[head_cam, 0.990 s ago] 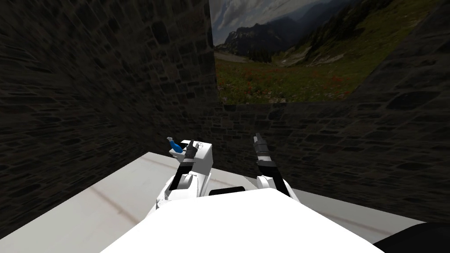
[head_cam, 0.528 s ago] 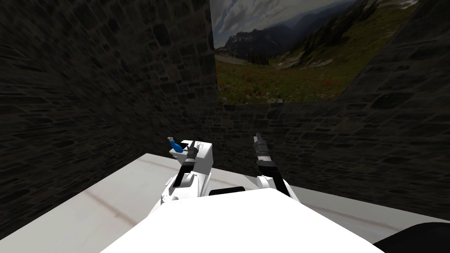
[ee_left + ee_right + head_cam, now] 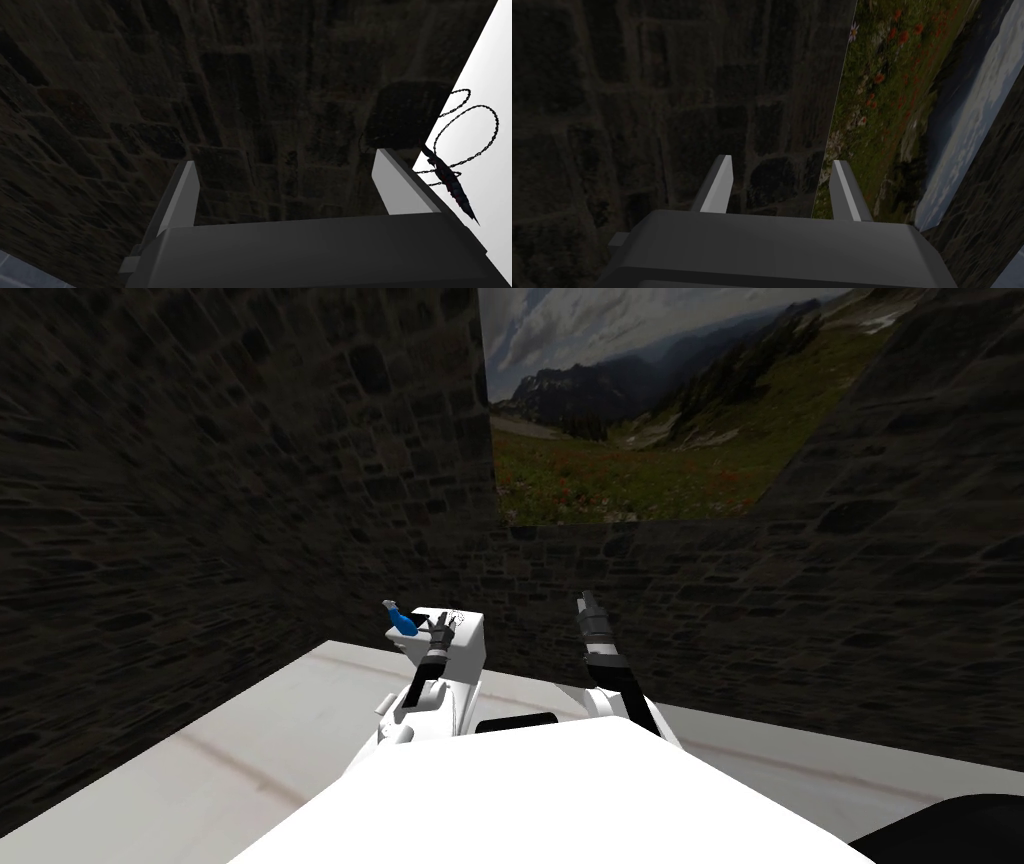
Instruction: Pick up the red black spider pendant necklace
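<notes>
On the white block's (image 3: pixel 465 653) top, near its far edge, the spider pendant necklace (image 3: pixel 452 186) lies with its chain looped, just outside one finger of the left gripper (image 3: pixel 284 165), whose jaws stand wide and empty. The right gripper (image 3: pixel 782 162) hangs well apart, fingers narrowly parted.

White arms (image 3: pixel 425 703), dark joints, grey-bladed tool (image 3: pixel 285 156)

Necklace (image 3: pixel 451 184) just beside the left gripper (image 3: pixel 286 157): fine dark link chain, metal-looking; pendant dark, segmented, slight sheen. Desk (image 3: pixel 497 200) under it: plain white, smooth, matt. Gripper fingers (image 3: pixel 400 190): smooth matt grey. Wall (image 3: pixel 200 75) beyond gripper: rough dark stone blocks.
</notes>
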Controlling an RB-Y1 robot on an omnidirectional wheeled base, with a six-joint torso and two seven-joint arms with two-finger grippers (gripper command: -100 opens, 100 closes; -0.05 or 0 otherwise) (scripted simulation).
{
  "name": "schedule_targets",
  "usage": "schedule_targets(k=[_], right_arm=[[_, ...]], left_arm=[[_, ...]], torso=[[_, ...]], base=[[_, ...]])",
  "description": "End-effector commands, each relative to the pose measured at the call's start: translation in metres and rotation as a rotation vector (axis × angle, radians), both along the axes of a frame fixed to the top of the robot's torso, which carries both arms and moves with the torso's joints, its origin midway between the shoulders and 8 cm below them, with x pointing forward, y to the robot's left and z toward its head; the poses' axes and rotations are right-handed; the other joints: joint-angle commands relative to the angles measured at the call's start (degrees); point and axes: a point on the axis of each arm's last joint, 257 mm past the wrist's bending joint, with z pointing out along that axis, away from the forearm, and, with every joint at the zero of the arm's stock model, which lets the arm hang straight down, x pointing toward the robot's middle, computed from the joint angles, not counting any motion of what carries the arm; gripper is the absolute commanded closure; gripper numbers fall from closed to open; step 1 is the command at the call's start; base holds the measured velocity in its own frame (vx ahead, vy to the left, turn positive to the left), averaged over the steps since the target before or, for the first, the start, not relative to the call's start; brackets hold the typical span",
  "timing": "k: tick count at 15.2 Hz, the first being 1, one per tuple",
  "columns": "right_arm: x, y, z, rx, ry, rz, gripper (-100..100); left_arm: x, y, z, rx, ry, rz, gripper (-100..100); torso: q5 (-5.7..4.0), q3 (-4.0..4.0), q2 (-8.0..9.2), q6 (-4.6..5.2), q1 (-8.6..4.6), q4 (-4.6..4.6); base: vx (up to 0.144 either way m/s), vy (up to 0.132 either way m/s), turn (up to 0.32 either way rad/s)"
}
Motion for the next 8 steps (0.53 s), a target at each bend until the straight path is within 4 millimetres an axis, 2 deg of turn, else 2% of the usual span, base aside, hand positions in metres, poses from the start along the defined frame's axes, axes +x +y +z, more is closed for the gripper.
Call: schedule_targets(k=[1, 8], right_arm=[[0.000, 0.000, 0.000, 0.000, 0.000, 0.000, 0], [0.000, 0.000, 0.000, 0.000, 0.000, 0.000, 0]], left_arm=[[0.003, 0.002, -0.012, -0.011, 0.025, 0.008, -100], [0.014, 0.005, -0.045, -0.051, 0.085, 0.029, -100]], torso=[[0.00, 0.00, 0.00, 0.00, 0.00, 0.00], [-0.01, -0.04, -0.08, -0.01, -0.05, -0.02]], base=[[-0.027, 0.052, -0.061], [-0.011, 0.038, -0.037]])
